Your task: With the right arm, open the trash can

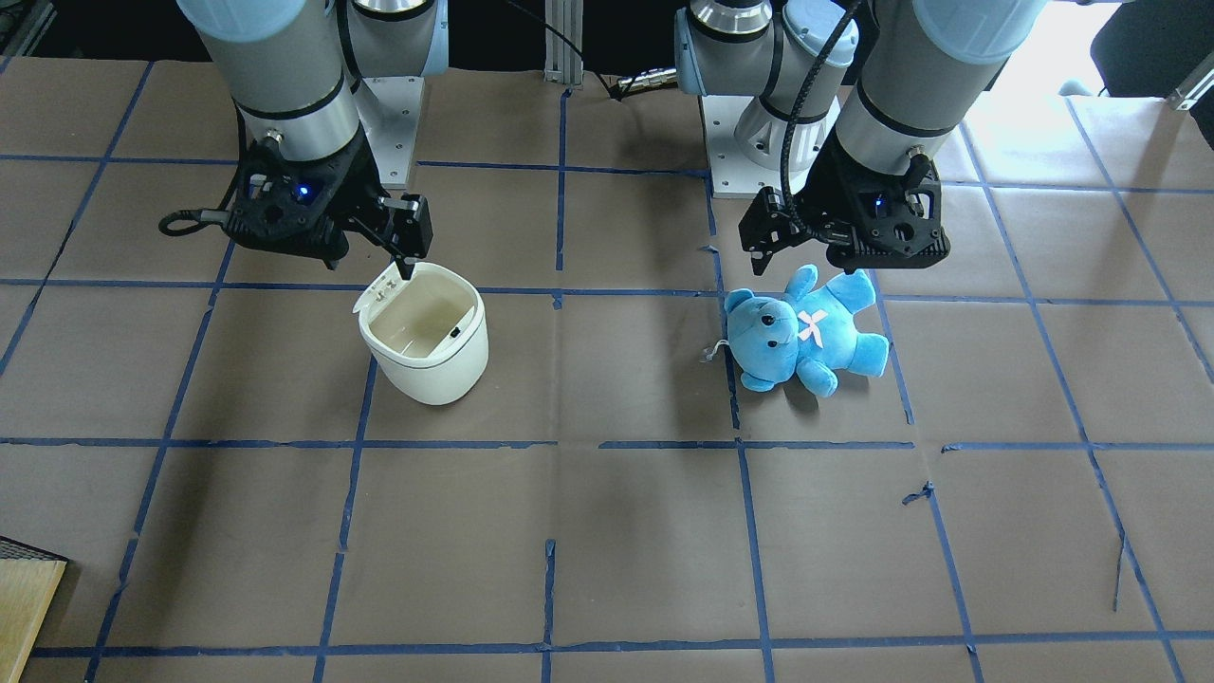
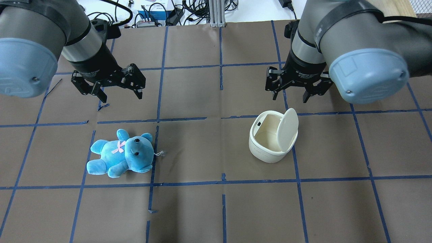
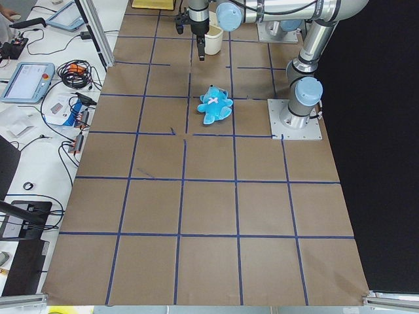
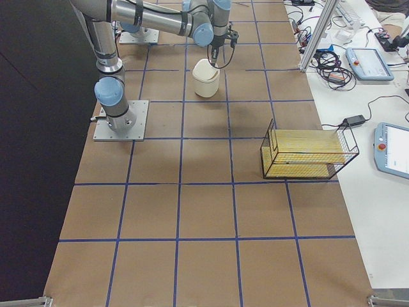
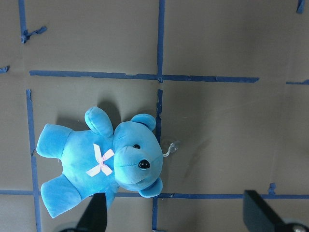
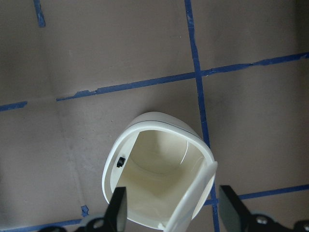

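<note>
The white trash can (image 2: 261, 152) stands on the brown table with its lid (image 2: 287, 130) tipped up and its cream inside showing. It also shows in the front view (image 1: 432, 365) and in the right wrist view (image 6: 145, 145). My right gripper (image 2: 290, 98) is open and empty. It hovers just above the raised lid's edge, and one fingertip (image 1: 408, 266) is at or very near that edge. My left gripper (image 2: 120, 98) is open and empty, above and behind the blue teddy bear (image 2: 119, 157).
The teddy bear (image 5: 101, 164) lies on its back left of the trash can. A wire basket with a yellow bottom (image 4: 307, 153) stands toward the table's right end. Blue tape lines grid the paper-covered table (image 2: 216, 209).
</note>
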